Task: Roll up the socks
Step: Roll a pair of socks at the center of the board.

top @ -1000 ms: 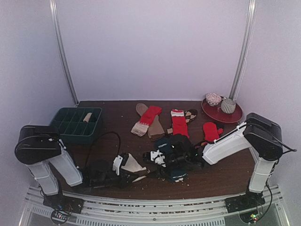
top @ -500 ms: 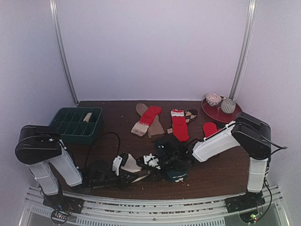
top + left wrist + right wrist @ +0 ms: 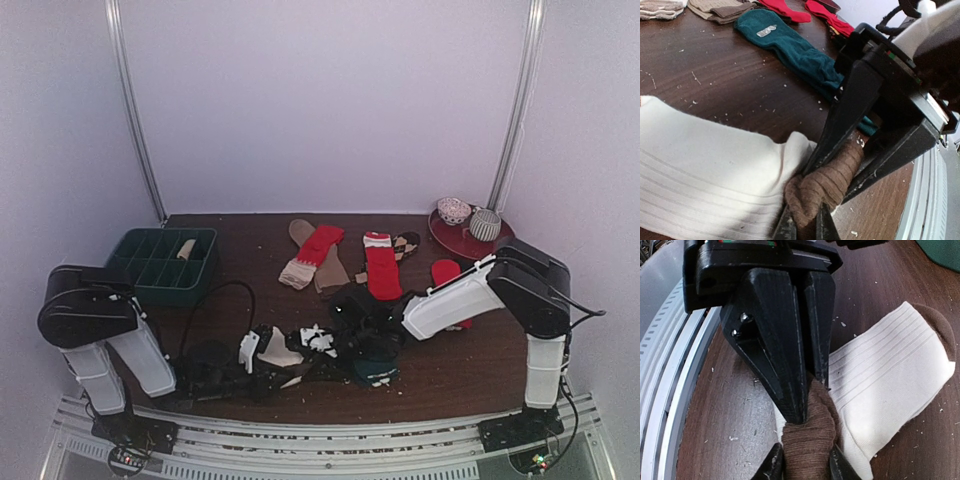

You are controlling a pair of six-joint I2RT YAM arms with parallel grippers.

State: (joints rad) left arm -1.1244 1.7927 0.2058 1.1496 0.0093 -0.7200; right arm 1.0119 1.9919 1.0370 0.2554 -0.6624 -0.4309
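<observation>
A cream sock (image 3: 890,385) with a brown end (image 3: 807,445) lies flat at the table's near edge, also seen from above (image 3: 280,350). My left gripper (image 3: 804,227) is shut on that brown end (image 3: 832,182). My right gripper (image 3: 806,467) faces it from the other side, its fingers pressed against both sides of the same brown wad. In the top view the two grippers meet nose to nose, left gripper (image 3: 290,378) and right gripper (image 3: 312,356). A dark teal sock (image 3: 790,47) lies flat under the right gripper.
Red socks (image 3: 381,268) and a beige sock (image 3: 328,272) lie across the table's middle. The dark green tray (image 3: 150,275) at the back left holds one beige roll (image 3: 186,248). A red plate (image 3: 470,243) with two cups stands back right. The rail edge is close.
My right arm has swung left to meet the left gripper, and its jaws have narrowed onto the sock's brown end. The left gripper has stayed shut in place.
</observation>
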